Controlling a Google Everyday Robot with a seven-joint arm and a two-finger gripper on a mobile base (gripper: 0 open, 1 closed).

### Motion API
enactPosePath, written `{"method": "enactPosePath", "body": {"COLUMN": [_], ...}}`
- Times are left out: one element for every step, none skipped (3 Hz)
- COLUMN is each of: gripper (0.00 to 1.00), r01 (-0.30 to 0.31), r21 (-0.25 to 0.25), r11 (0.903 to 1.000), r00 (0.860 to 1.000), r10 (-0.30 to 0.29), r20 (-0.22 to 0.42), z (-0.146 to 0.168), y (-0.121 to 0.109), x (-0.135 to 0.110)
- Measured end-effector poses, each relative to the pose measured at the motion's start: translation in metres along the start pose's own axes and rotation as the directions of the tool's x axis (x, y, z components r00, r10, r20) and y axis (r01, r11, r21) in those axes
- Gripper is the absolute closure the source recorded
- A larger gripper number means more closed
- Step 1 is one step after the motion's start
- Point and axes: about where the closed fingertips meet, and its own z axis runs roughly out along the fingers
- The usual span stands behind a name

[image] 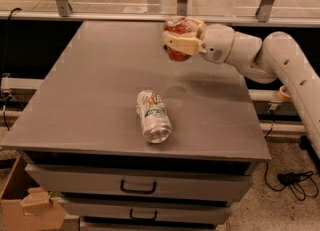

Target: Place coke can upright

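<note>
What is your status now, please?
End effector shut on red aluminium coke can, over far side of grey metal table. White-and-green silver can lying mid-table, apart.

One camera, set high at the 6 o'clock side of the table (100, 100), faces 12 o'clock, tilted down. Mid-range; the whole tabletop is framed. The gripper (180, 35), clamped on the coke can (177, 55), sits at 1 o'clock.

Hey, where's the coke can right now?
In the camera view the coke can sits clamped in the gripper, over the far right part of the table, beyond the white-and-green can lying on its side near the front edge.
</note>
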Motion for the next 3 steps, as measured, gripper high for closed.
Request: {"method": "enactPosePath", "body": {"gripper": [1.0,0.98,0.75], "r01": [0.087,0.097,0.1], "r21": [-0.07,-0.108,-0.113], "r11": [0.9938,0.9894,0.9886], "r00": [0.995,0.994,0.994], "r10": [-0.09,-0.102,-0.105], "r20": [-0.036,-0.036,-0.041], "z": [-0.014,-0.032,-0.04], "y": [0.005,0.014,0.019], "x": [0.008,0.029,0.041]}}
